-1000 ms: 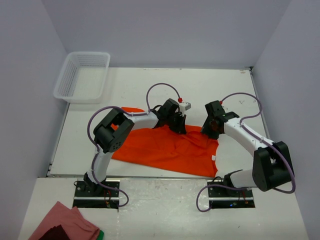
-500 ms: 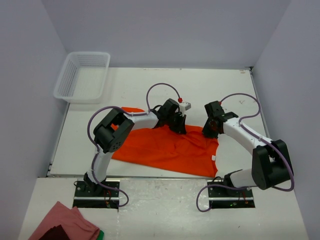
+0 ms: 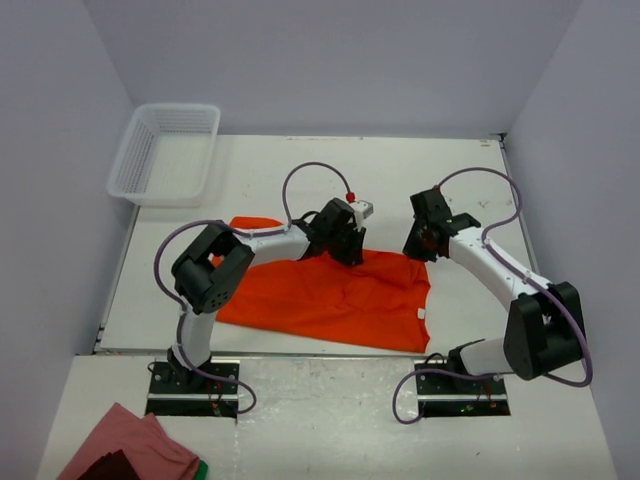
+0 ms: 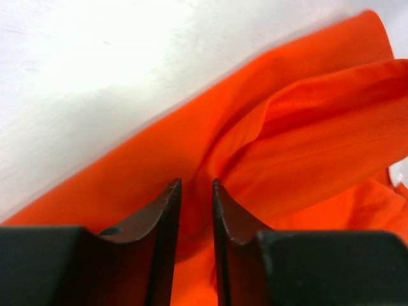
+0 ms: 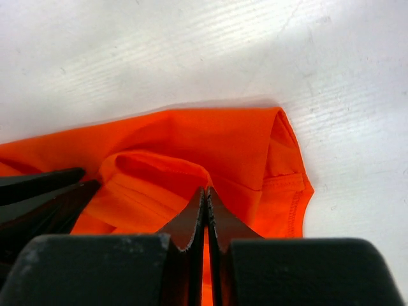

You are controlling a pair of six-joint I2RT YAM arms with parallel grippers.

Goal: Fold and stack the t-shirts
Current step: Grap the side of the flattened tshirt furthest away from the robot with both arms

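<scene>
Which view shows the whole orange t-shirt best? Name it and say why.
The top external view: the orange t-shirt lies spread out with nearly its full outline visible. The left wrist view shows only close-up folds; the right wrist view only a hemmed corner.

A white mesh basket (image 3: 165,155) sits at the table's (image 3: 400,170) far-left corner.

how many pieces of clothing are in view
2. An orange-red t-shirt lies spread on the table; a pink cloth sits bunched at the near left corner of the view, off the table. Others may be hidden under it.
</scene>
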